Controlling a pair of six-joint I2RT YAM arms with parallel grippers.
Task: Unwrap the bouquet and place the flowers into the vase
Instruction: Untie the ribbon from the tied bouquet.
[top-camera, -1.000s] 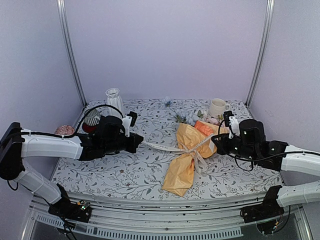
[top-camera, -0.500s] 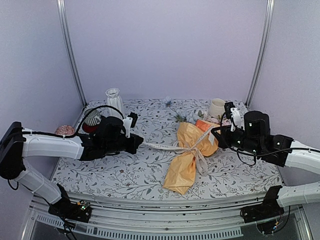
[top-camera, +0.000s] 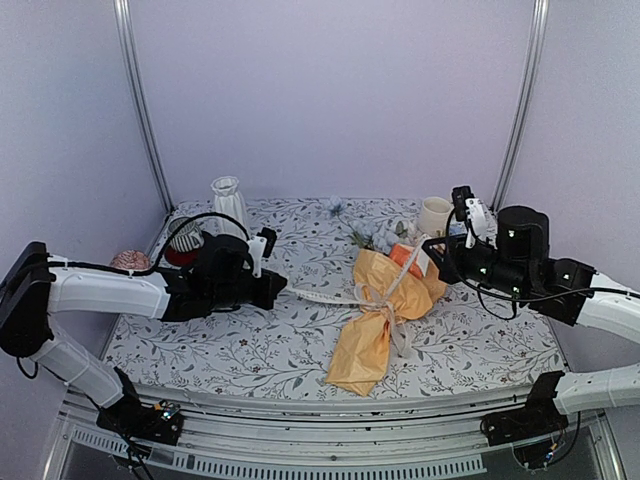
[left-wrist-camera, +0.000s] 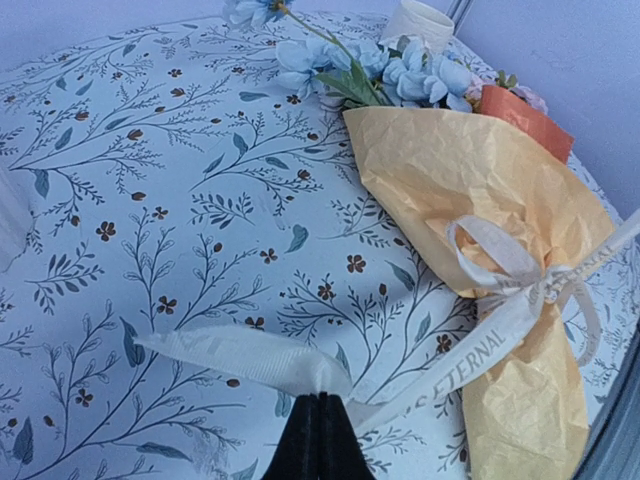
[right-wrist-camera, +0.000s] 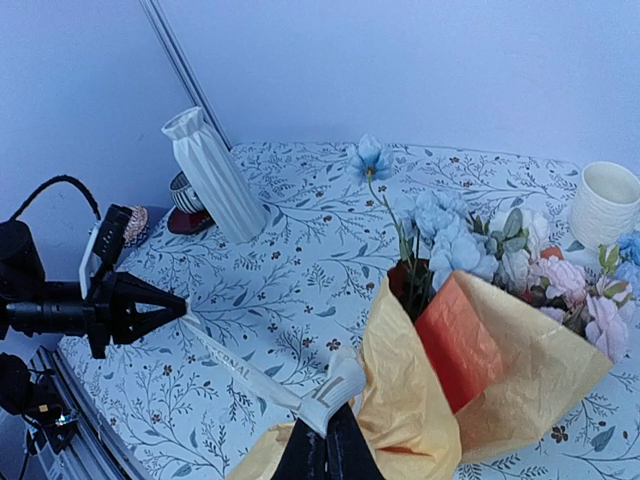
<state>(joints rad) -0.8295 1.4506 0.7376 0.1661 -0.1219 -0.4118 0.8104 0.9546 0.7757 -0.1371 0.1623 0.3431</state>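
Ribbon (left-wrist-camera: 250, 355), limp and slippery, is pinched at its tails by the closed left gripper (left-wrist-camera: 320, 410) and right gripper (right-wrist-camera: 325, 440); the light bouquet (top-camera: 375, 310), mid-frame, likely drags.

Lab booth: lilac walls (top-camera: 330, 100), metal posts (top-camera: 140, 110)
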